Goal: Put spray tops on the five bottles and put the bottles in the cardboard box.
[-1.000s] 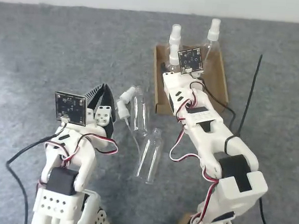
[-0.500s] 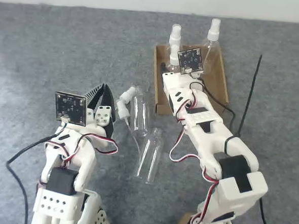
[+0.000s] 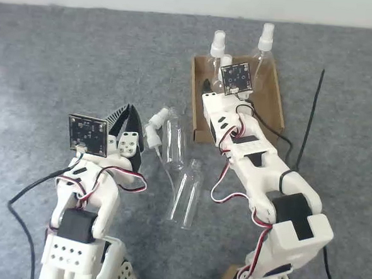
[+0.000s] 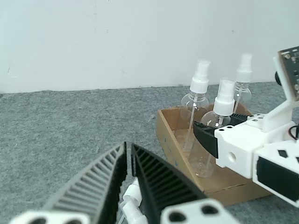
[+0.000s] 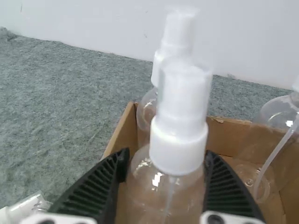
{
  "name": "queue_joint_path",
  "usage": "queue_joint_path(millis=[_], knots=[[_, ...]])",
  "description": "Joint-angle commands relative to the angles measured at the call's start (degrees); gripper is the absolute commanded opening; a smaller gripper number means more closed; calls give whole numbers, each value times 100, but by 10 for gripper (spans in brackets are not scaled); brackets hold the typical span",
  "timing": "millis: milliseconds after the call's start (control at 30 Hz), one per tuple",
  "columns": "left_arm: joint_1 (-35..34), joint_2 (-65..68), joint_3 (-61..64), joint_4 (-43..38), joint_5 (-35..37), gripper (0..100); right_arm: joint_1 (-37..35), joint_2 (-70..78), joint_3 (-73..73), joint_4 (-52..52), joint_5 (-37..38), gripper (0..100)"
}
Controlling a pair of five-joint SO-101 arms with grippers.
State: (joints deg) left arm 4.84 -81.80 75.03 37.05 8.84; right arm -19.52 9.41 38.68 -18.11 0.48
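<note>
**Bottle in the box**

The right hand (image 5: pixel 166 161) is part open around a bottle (image 5: pixel 179 140), with one finger on each side of its round, clear body. The bottle stands upright and has a white spray top on. Its lower part is down inside the box (image 3: pixel 272 100). I cannot tell if it touches the box floor.

Just past the right hand, two more bottles stand at the far end of the box. The second bottle (image 3: pixel 218 43) is right behind the first one. The third bottle (image 3: pixel 265 37) is off to that hand's right. Both are upright with white tops on.

The left hand (image 4: pixel 129 148) is closed. Its fingers almost touch at the tips and nothing is between them. It sits well above the grey bench (image 3: pixel 83 57), apart from the box.

Just to the right of the left hand lie two tops, the first top (image 3: pixel 157 119) and the other top (image 3: pixel 152 137). The fourth bottle (image 3: pixel 173 139) lies on its side next to them. The first top is by its neck, but I cannot tell if they are joined. The fifth bottle (image 3: pixel 187 193) lies on its side nearer to me, between the two arms.
</note>
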Motion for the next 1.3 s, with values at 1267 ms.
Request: queue_joint_path(millis=[1267], knots=[[-26,-62,66,-440,-53,11,-92,-532,-79,-22,0,194]])
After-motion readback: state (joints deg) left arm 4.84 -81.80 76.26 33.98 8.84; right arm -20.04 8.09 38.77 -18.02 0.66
